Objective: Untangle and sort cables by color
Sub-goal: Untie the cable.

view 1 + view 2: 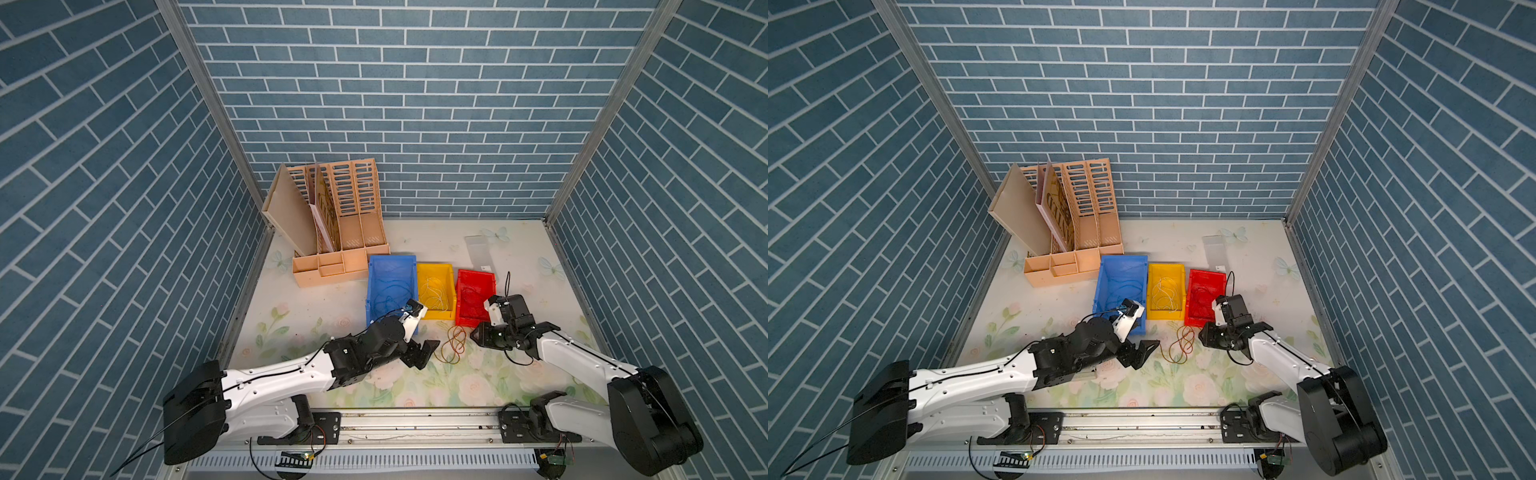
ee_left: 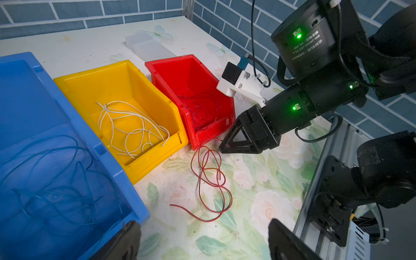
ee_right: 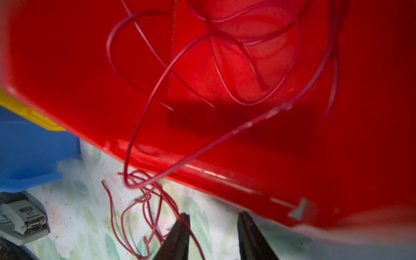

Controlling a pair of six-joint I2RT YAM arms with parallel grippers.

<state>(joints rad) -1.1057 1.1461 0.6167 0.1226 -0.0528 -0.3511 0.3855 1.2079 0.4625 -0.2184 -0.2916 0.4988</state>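
A loose red cable (image 1: 455,345) (image 1: 1183,345) (image 2: 209,175) lies in loops on the table in front of the red bin (image 1: 476,276). One strand (image 3: 144,135) runs over that bin's front lip to more red cables (image 2: 200,108) inside. My right gripper (image 1: 476,334) (image 3: 212,215) is low beside the tangle. Its jaws stand apart, and a red strand lies along the inner side of one finger (image 3: 180,236). My left gripper (image 1: 428,353) (image 2: 202,225) is wide open on the tangle's other side, holding nothing. Blue cables (image 2: 56,180) lie in the blue bin (image 1: 392,259). White cables (image 2: 130,128) lie in the yellow bin (image 1: 434,268).
A peach file organiser (image 1: 340,224) stands at the back left, close behind the blue bin. A clear plastic box (image 1: 478,249) lies behind the red bin. The metal rail (image 1: 415,424) with both arm bases runs along the table's front edge.
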